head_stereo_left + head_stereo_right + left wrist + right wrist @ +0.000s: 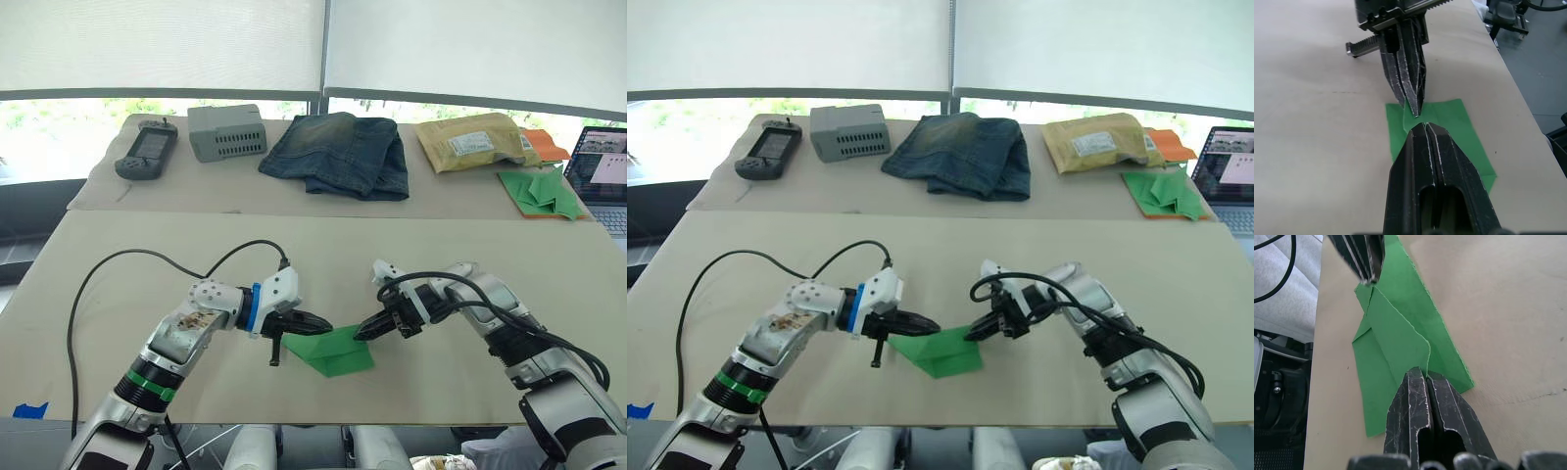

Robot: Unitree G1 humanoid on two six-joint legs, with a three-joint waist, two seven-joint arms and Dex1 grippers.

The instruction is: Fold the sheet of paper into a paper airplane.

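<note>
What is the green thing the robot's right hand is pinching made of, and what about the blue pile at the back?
The green sheet of paper looks like thin matte paper: it keeps sharp creases and has slightly ragged edges. The blue pile looks like denim, probably jeans: faded weave, soft folds.

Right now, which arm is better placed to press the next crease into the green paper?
Probably the left. Both claws are shut, but the right claw pinches the raised folded flap and holds it still, while the left claw is free and moving above the paper.
</note>
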